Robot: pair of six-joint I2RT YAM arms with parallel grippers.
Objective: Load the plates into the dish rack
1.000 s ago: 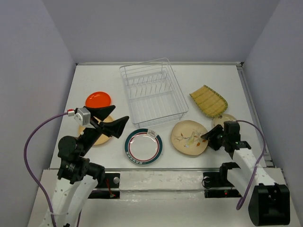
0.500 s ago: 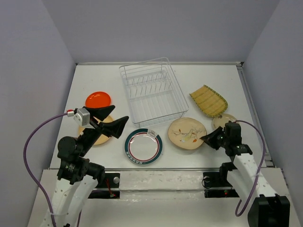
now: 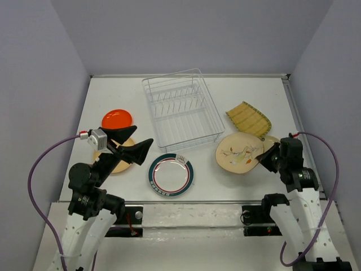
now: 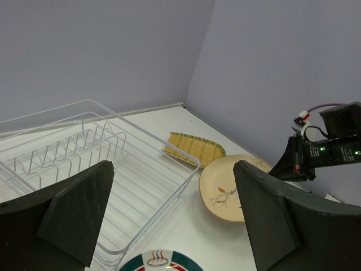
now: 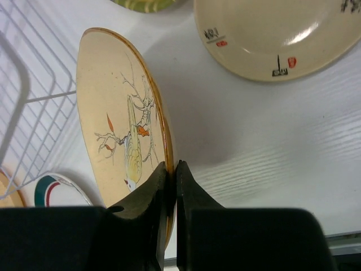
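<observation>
My right gripper (image 3: 264, 160) (image 5: 172, 169) is shut on the rim of the cream floral plate (image 3: 240, 152) (image 5: 121, 113), which is tilted up on edge above the table. The wire dish rack (image 3: 180, 113) (image 4: 84, 152) stands at the back centre with no plates in it. A white plate with a teal rim (image 3: 171, 175) lies in front of the rack. An orange-red plate (image 3: 117, 118) and a tan plate (image 3: 119, 165) lie at the left. My left gripper (image 3: 141, 136) (image 4: 172, 169) hangs open over the tan plate, holding nothing.
A yellow-green striped plate (image 3: 248, 118) (image 4: 194, 148) lies right of the rack. Another cream plate (image 5: 271, 28) with small marks lies flat beside the held plate, near the right wall. Purple cables loop from both arms.
The right gripper has closed on the floral plate's rim, then lifted and tilted it, carrying it to the right and a little back. The left arm has not moved.
</observation>
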